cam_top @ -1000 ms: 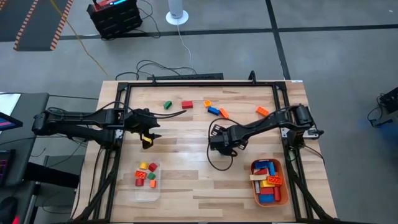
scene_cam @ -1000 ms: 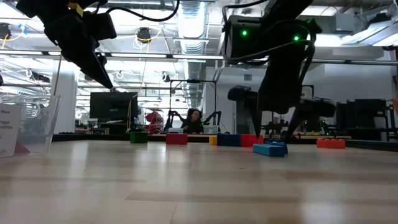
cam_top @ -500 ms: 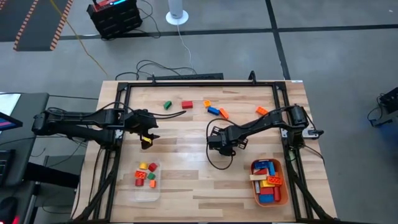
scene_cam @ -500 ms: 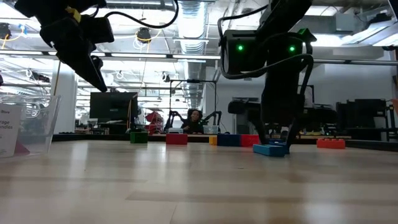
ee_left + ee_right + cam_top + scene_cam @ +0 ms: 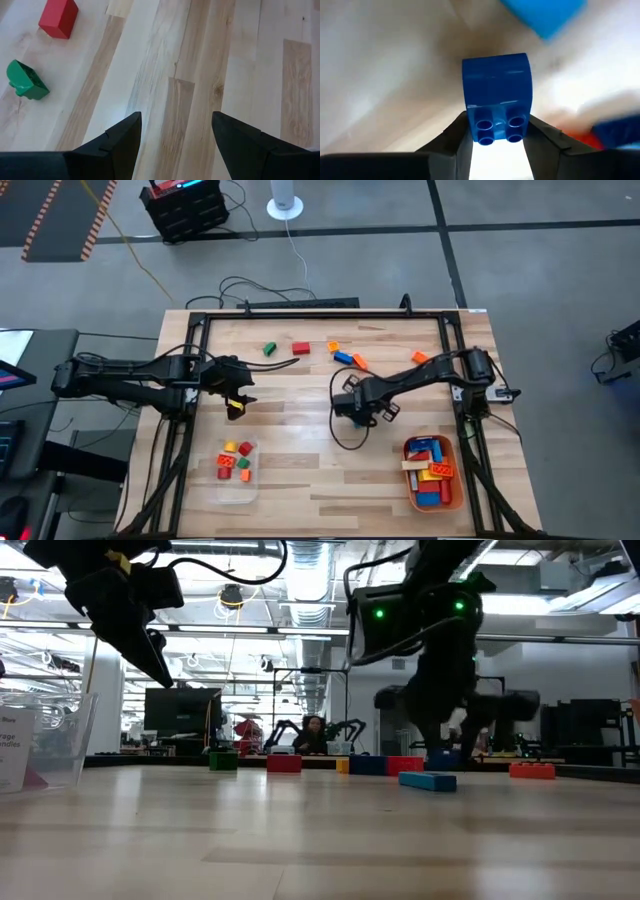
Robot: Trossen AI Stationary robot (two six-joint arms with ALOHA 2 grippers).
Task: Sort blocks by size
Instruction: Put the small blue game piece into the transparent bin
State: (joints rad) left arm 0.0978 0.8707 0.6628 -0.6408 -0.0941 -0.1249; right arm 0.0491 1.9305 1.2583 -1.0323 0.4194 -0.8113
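One blue block [image 5: 496,97] was seen pinched between the part-open fingers of the right gripper [image 5: 352,406] above mid-table, apparently by its studded end only, so it could be twisted loose and dropped short of the orange tray [image 5: 459,493].

We are in a robotics lab — open ceiling ducts [image 5: 305,580] and strip lights overhead, monitors [image 5: 182,708] and equipment racks behind, a person [image 5: 312,732] seated among other robot arms — concrete floor [image 5: 540,290].
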